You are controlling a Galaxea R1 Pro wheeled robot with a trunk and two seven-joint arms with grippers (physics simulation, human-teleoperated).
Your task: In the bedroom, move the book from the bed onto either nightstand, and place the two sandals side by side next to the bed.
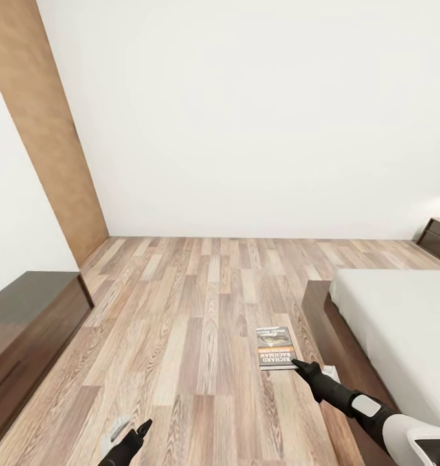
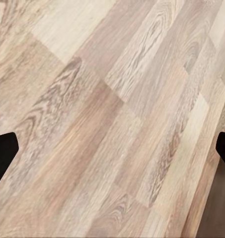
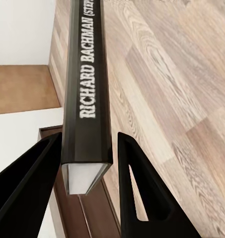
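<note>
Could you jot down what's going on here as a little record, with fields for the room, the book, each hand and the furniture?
room: white walls, wood-plank floor
book: book held out over the floor, spine reads RICHARD BACHMAN
right gripper: right gripper shut on the book, a finger on each side
left gripper: left gripper open, nothing held, above bare floor
bed: bed at the right
nightstand: nightstand by the far wall

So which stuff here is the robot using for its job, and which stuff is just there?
For the job:
- book, pinched between the right gripper fingers
- bed
- nightstand by the far wall

Just there:
- long dark cabinet on the left
- wooden door
- left gripper, open, holding nothing
</note>
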